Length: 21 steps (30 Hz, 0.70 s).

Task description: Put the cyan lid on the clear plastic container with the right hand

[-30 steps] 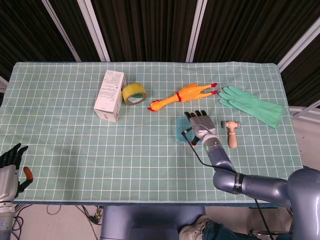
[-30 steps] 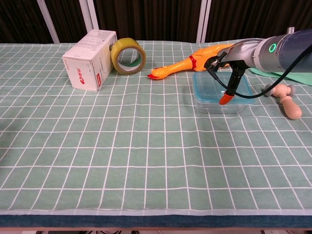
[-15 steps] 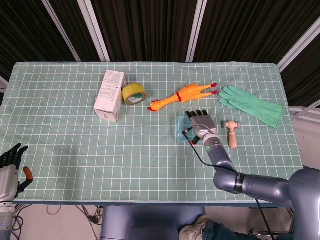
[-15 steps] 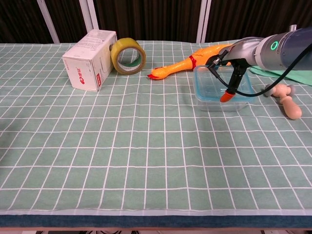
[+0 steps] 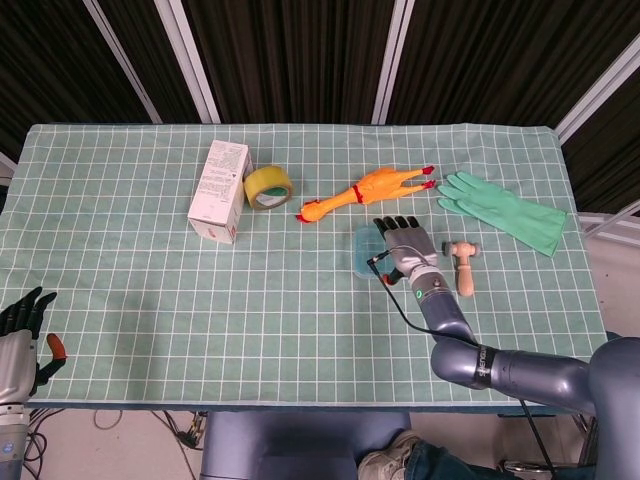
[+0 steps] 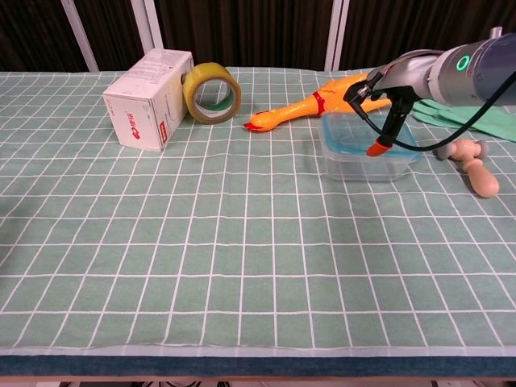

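The clear plastic container [image 6: 367, 168] stands on the green checked cloth right of centre, just in front of the rubber chicken. The cyan lid [image 6: 355, 145] shows at its top, under my right hand [image 5: 405, 245]. That hand lies flat over the lid and holds it, its orange-tipped thumb [image 6: 376, 148] hanging down at the container's front. The hand hides most of the lid, so how squarely it sits is unclear. In the head view only the container's left part [image 5: 362, 255] shows beside the hand. My left hand [image 5: 22, 335] hangs off the table's near left corner, fingers apart, holding nothing.
A rubber chicken [image 5: 365, 190] lies just behind the container. A wooden mallet [image 5: 463, 265] lies to its right and a green glove [image 5: 505, 210] at the back right. A white box [image 5: 220, 190] and a roll of yellow tape [image 5: 268, 186] stand at the back left.
My right hand has risen slightly and shifted away from me with the lid. The cyan has gone from low at the container's front to its top. The left hand has not moved.
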Each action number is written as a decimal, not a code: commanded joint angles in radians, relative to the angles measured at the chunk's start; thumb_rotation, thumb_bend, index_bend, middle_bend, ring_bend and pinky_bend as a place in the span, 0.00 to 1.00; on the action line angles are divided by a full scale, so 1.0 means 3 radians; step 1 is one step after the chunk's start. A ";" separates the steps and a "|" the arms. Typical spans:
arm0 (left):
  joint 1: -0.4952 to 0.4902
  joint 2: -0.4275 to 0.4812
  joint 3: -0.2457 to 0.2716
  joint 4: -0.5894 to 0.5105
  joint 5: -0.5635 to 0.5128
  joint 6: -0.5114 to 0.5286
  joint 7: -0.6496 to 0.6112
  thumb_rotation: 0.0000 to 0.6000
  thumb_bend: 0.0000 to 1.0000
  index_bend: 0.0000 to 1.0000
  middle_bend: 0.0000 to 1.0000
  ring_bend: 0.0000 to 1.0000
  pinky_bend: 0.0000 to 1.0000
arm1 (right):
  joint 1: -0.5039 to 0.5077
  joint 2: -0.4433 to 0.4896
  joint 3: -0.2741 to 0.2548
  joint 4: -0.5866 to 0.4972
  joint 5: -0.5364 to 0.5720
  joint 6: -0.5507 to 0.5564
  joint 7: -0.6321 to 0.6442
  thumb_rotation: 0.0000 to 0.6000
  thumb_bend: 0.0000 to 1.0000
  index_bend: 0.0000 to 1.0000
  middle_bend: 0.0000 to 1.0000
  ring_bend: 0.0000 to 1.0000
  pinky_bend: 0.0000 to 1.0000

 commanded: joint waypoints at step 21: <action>-0.0001 0.0003 0.0001 0.0002 -0.0004 -0.0006 -0.0008 1.00 0.74 0.13 0.00 0.00 0.00 | -0.0109 0.0130 0.0120 -0.0247 -0.0255 0.0234 0.0183 1.00 0.28 0.07 0.09 0.00 0.00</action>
